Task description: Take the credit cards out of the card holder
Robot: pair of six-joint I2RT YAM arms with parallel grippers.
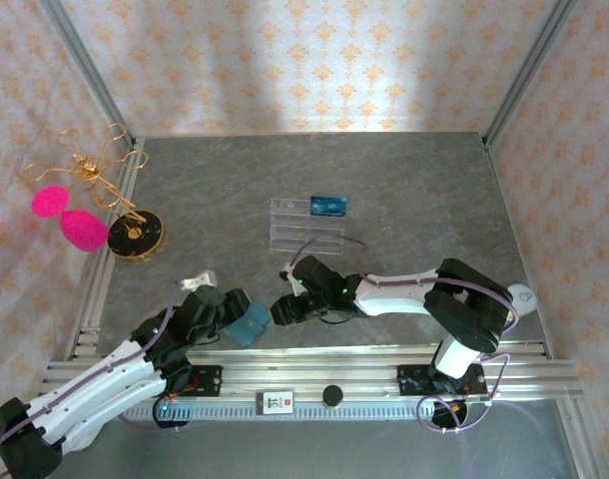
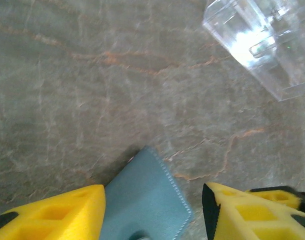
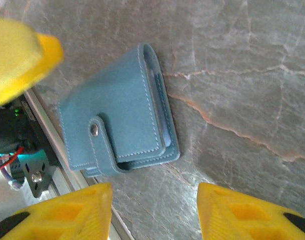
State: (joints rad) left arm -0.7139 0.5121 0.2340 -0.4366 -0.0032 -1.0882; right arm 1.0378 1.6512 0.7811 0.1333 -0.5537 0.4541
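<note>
Top external: teal card holder [image 1: 251,325] at near table [image 1: 404,180] edge, between left gripper [image 1: 228,311] and right gripper [image 1: 284,310]. Farther back, clear acrylic stand [image 1: 306,228] carrying small blue object [image 1: 327,207]. Gold jewellery tree [image 1: 133,232] far left.

Left wrist: yellow fingers [image 2: 57,215] spread wide, holder corner between, not clamped. Acrylic stand upper right.

Right wrist: pincer parted above holder. Strap snapped shut, holder flat on table.

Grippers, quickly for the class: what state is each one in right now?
Left gripper: open, the card holder between its fingers.
Right gripper: open, holding nothing.
</note>
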